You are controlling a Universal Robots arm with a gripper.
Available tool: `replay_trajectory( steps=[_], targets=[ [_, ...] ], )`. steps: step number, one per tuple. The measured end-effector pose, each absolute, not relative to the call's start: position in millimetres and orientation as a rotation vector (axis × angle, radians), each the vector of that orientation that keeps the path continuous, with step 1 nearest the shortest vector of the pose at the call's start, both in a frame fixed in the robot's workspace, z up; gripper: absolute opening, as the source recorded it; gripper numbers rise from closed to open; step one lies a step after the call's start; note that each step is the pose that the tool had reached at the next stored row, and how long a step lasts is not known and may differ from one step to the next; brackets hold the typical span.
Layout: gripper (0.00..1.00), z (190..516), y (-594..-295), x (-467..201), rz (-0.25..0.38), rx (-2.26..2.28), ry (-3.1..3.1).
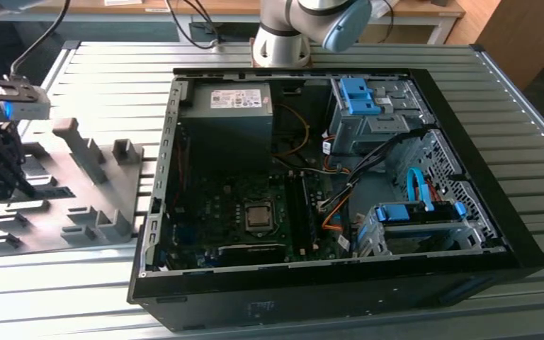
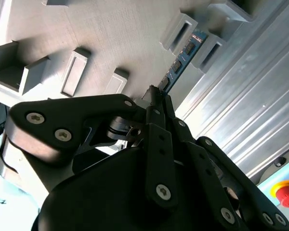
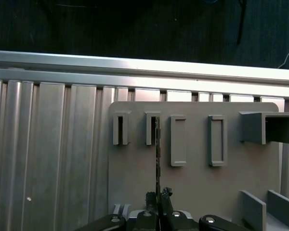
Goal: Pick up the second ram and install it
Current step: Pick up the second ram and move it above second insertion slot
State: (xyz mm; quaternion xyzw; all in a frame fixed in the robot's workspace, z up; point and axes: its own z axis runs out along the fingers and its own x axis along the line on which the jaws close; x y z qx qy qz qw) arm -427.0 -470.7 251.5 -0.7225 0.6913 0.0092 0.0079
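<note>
Ram (image 3: 157, 154): held on edge above the tray. Its far end hangs free above the tray ahead of the fingertips, and its near end is in the hand.
Hand (image 3: 159, 197): clamped on the ram's near end, one finger on each flat face, as both wrist views show it.
Alignment: the board's edge runs straight out from the middle of the hand, so the grip looks centred and square.
Tray (image 3: 197, 187): grey, beneath the hand, with further slots to either side of the ram.
Step in hand: the pick-up. It likely calls for a move towards the case next, with the board kept upright and untwisted, now that the far end is clear of its uprights.
Risk: a knock on the way could skew the thin board in the grip.
Counter (image 3: 48, 144): ribbed metal beyond the tray.
Case (image 1: 348, 212): open and well apart from the hand.
</note>
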Motion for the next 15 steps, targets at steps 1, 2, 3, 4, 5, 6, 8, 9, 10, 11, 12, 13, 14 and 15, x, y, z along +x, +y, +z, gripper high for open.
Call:
replay_trajectory(
  steps=[1, 2, 3, 4, 5, 6, 8, 9, 10, 11, 12, 13, 14, 15],
  targets=[
    [0.14, 253, -471, -427, 0.029, -2.258, 2.161],
    [0.14, 255, -471, -427, 0.029, -2.258, 2.161],
    [0.14, 257, -471, -427, 0.029, -2.258, 2.161],
    [0.14, 258, -471, -427, 0.029, -2.258, 2.161],
    [0.14, 260, -471, -427, 0.029, -2.258, 2.161],
    [0.14, 262, -471, -427, 0.029, -2.258, 2.161],
    [0.14, 266, -471, -427, 0.029, -2.258, 2.161],
    [0.14, 267, -471, -427, 0.029, -2.258, 2.161],
    [0.14, 269, -471, -427, 0.029, -2.258, 2.161],
    [0.14, 270, -471, -427, 0.029, -2.258, 2.161],
    [0.14, 272, -471, -427, 0.029, -2.258, 2.161],
    [0.14, 273, -471, -427, 0.029, -2.258, 2.161],
    [0.14, 275, -471, -427, 0.029, -2.258, 2.161],
    [0.14, 277, -471, -427, 0.029, -2.258, 2.161]
  ],
)
